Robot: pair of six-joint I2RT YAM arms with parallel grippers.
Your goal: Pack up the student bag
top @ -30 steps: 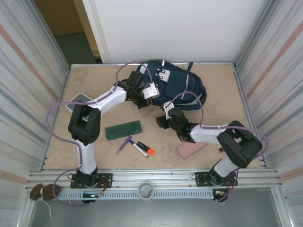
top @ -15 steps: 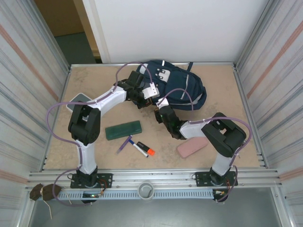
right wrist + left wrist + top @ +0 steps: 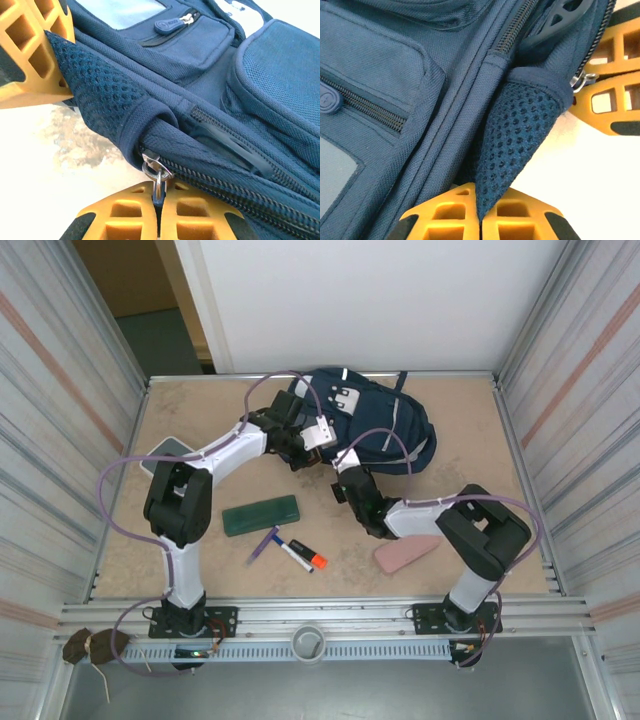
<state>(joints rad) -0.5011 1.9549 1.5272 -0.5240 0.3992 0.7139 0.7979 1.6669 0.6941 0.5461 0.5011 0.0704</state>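
Your left tool (image 3: 480, 222) pinches the mesh pocket (image 3: 520, 130) of the student bag (image 3: 420, 100); your right tool (image 3: 159, 215) pinches the zipper pull (image 3: 156, 175). Hold mesh taut; draw straight along the zipper (image 3: 240, 195).

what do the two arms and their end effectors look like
The left arm and right arm have black joint housings, white links and looping purple cables. The left end effector and right end effector have orange fingers with lattice cut-outs and dark pads.

Your tan tabletop (image 3: 190, 405) carries the student bag (image 3: 375, 420) at the back, then a green case (image 3: 261, 515), purple pen (image 3: 264, 544), orange-capped marker (image 3: 303, 554), pink pouch (image 3: 405, 553) and, at the left, possibly a phone (image 3: 163, 452).
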